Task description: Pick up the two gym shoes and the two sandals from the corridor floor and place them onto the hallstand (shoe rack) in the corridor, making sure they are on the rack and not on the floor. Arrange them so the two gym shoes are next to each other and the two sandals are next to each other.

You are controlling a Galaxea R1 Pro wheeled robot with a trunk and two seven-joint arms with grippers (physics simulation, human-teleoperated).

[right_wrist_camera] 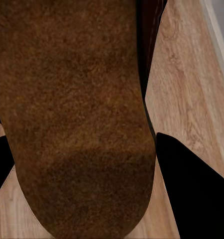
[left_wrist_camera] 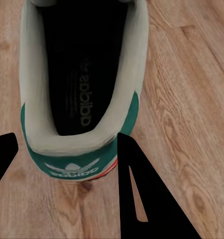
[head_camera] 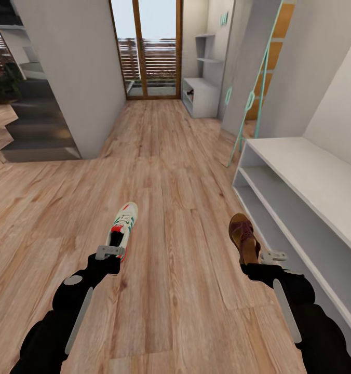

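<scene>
One cream-white gym shoe (head_camera: 123,224) with green stripes is held in my left gripper above the corridor floor (head_camera: 175,291), toe pointing away. My left gripper (head_camera: 112,253) is at its heel. In the left wrist view the shoe's green heel (left_wrist_camera: 74,167) sits between the black fingers (left_wrist_camera: 142,189), and that gripper (left_wrist_camera: 67,134) is closed on it. A dark brown sandal (head_camera: 243,236) is held in my right gripper above the floor close to the hallstand (head_camera: 300,171). My right gripper (head_camera: 271,255) is at the sandal's heel end. Its fingers (right_wrist_camera: 191,189) stand on either side of the brown footbed (right_wrist_camera: 77,114), and the gripper (right_wrist_camera: 81,135) is closed on it.
The pale hallstand runs along the right wall with two open shelf slots. Dark grey stair steps (head_camera: 38,137) are at the far left beside a grey wall block (head_camera: 77,67). A teal ladder (head_camera: 253,93) leans past the hallstand. Another white shelf unit (head_camera: 201,96) stands by the glass door.
</scene>
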